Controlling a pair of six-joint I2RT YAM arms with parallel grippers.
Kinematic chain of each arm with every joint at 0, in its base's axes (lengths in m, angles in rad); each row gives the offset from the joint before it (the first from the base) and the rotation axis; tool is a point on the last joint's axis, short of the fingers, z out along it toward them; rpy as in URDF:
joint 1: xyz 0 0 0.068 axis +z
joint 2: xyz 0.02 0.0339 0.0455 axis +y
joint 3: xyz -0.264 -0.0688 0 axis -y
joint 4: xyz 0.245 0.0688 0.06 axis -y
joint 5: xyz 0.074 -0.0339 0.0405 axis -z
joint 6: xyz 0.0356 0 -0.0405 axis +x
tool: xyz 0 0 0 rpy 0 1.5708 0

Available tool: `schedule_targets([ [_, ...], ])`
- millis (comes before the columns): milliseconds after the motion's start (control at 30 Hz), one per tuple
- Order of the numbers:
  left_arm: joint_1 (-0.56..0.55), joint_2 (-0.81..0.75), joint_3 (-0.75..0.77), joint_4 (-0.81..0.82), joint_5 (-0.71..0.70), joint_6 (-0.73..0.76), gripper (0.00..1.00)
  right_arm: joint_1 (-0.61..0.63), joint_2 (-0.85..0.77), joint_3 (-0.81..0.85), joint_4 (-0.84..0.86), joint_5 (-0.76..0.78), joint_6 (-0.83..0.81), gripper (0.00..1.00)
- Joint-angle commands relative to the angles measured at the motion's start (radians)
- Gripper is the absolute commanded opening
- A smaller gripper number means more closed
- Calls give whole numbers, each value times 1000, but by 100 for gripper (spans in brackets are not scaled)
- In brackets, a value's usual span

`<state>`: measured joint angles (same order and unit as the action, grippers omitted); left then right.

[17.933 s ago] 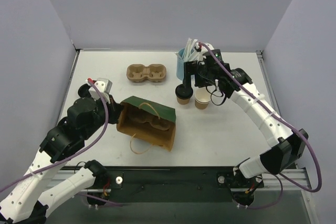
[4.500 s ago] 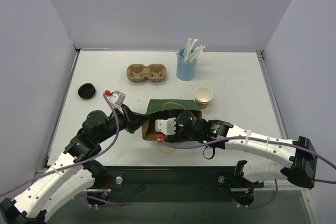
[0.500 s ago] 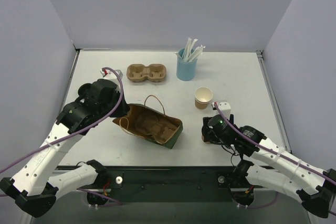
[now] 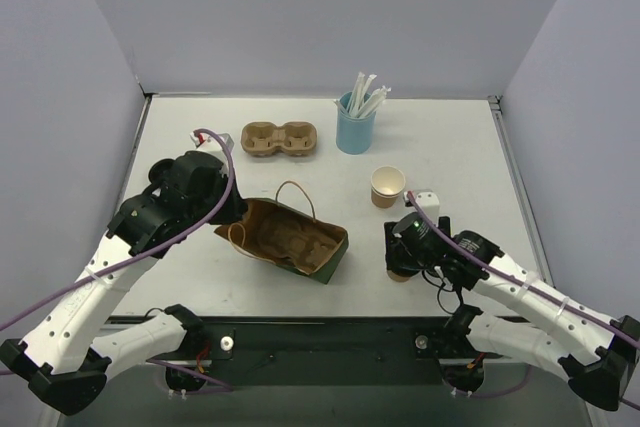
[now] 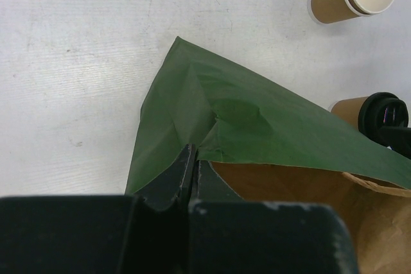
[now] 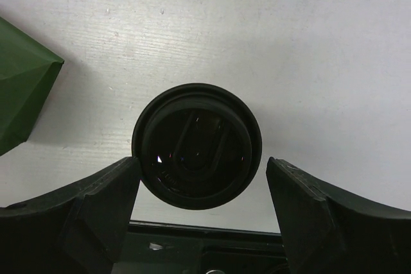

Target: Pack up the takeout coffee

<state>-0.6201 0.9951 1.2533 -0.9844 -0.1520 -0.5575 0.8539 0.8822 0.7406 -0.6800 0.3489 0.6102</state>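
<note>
The right gripper point(image 6: 202, 165) opens wider around a black-lidded cup point(image 6: 196, 145) on the counter point(image 4: 450, 147), while the left gripper point(image 5: 192, 155) stays clamped on the green flap of the paper bag point(image 4: 290, 237); the takeout coffee point(image 4: 388, 185) stands between the right fingers, still unpacked.

In the left wrist view, the bag point(image 5: 270, 126) is hiding the lidded cup's point(image 5: 380, 112) lower half at 3 o'clock. The bag is running off at 5 o'clock.

Now the right claw point(image 6: 202, 166) straddles the black-lidded cup point(image 6: 196, 126), jaws wide: a clear gap at one finger, barely any at the other. Close beyond stands the open tan cup point(image 4: 388, 185). The paper bag point(image 4: 290, 239) stands upright to the left. There's bare desk point(image 4: 455, 147) far right, while the straw cup point(image 4: 354, 129) and cup carrier point(image 4: 279, 139) line the back.
</note>
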Motion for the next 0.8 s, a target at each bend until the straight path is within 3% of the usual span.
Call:
schedule_targets([
  [0,3,-16,0,-10,12,-7,0,-36,26,60,-73,-25,-29,82],
  [467,5,-38,-9,-14,5,-2,0,-142,187,183,-127,-255,-145,81],
  [767,6,-41,-11,-19,-1,-2,0,-153,273,247,-225,-215,-170,78],
])
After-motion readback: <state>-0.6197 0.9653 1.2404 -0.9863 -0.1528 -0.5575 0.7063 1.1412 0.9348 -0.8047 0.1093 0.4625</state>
